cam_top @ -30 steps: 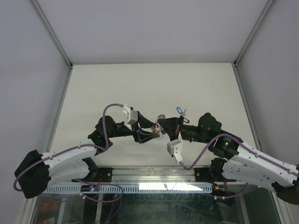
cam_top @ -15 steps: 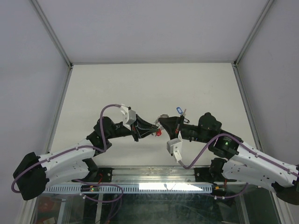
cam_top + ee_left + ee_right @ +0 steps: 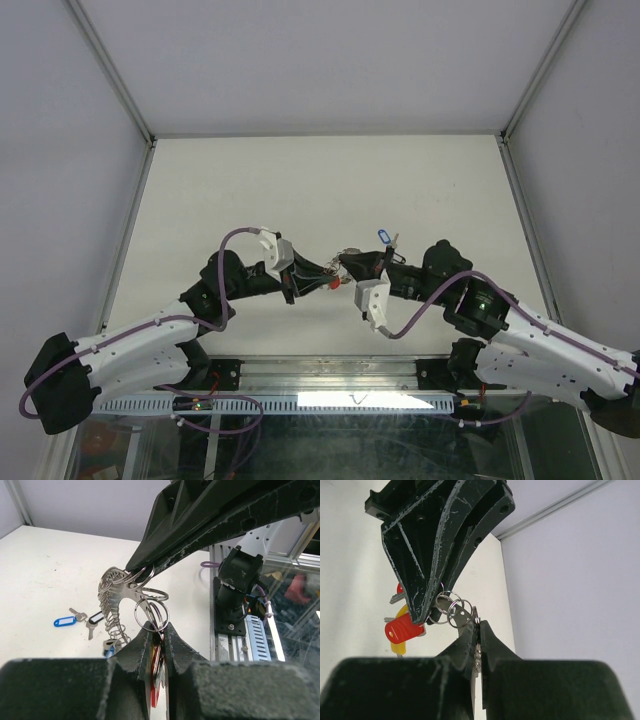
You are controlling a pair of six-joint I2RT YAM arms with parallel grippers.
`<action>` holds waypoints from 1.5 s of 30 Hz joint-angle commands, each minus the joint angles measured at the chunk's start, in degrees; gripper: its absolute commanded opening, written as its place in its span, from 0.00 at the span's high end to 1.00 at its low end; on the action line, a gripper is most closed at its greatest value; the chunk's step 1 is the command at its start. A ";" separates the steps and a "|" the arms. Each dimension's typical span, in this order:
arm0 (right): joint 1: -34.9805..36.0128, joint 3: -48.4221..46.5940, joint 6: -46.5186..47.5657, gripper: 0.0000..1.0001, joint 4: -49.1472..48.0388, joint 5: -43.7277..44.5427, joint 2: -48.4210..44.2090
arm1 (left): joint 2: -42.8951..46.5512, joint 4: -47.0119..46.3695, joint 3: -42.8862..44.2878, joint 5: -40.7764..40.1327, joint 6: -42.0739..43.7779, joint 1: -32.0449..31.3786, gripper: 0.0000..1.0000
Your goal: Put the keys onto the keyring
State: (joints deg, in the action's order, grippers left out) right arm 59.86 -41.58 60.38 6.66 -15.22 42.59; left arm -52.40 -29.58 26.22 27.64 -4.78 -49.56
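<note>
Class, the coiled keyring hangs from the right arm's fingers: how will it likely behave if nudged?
Pinched at one point by the right fingers, the keyring would probably swing or twist. Its open coils suggest springy give rather than stiffness. Thin bare metal likely feels light and slippery.

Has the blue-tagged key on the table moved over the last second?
No. The blue-tagged key sits in the same spot near the middle of the table.

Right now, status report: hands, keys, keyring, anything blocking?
Left hand shut on red-tagged key. Right hand shut on keyring, hands tip to tip. Blue-tagged key loose on table, not in the way.
</note>
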 commanded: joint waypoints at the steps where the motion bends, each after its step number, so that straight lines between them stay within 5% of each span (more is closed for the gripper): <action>1: 0.35 -3.07 -11.63 1.00 -4.33 -0.37 0.01 | 1.40 -0.40 3.55 -3.99 3.62 0.15 1.00; 25: 0.32 -4.15 -54.08 0.92 -8.85 20.38 0.48 | 3.65 1.64 3.84 -3.94 8.59 0.14 1.00; 36: 0.31 -4.96 -57.26 0.69 -8.95 24.97 0.27 | 4.49 2.13 3.65 -2.59 9.83 0.17 1.00; 45: 0.28 -10.68 -59.43 0.65 0.91 39.92 1.01 | 4.17 2.68 3.88 -2.59 9.67 0.17 1.00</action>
State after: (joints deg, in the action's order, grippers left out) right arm 60.07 -47.24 2.81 4.36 15.70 43.55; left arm -49.36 -24.49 27.73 25.10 3.88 -49.47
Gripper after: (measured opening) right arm 0.341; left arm 0.073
